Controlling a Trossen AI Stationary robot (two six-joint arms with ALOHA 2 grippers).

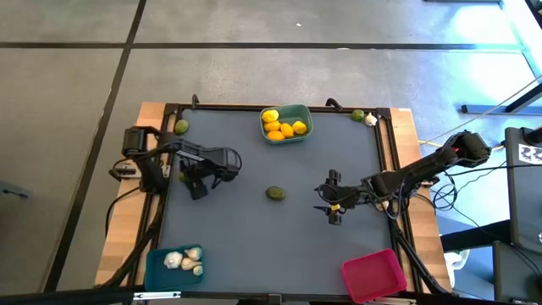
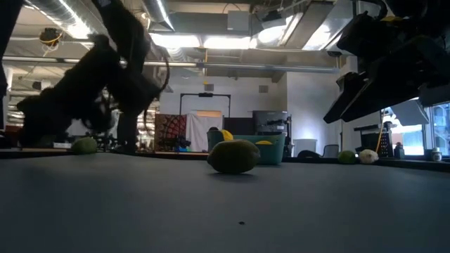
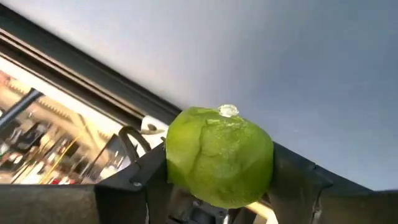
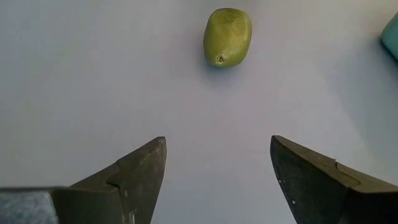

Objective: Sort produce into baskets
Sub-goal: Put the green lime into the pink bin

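Left wrist view: left gripper point(image 3: 217, 186) clamped tight on a lime point(image 3: 219, 155). Over by the right gripper point(image 1: 333, 206), fingers spread wide, holding nothing, second lime point(image 1: 275, 193) sitting mid-table at its 9 o'clock.

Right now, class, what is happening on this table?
The left gripper is shut on a lime at the table's left side. The right gripper is open, facing a second lime lying mid-table. Lemons fill the teal basket, garlic the blue basket; the pink basket is empty.
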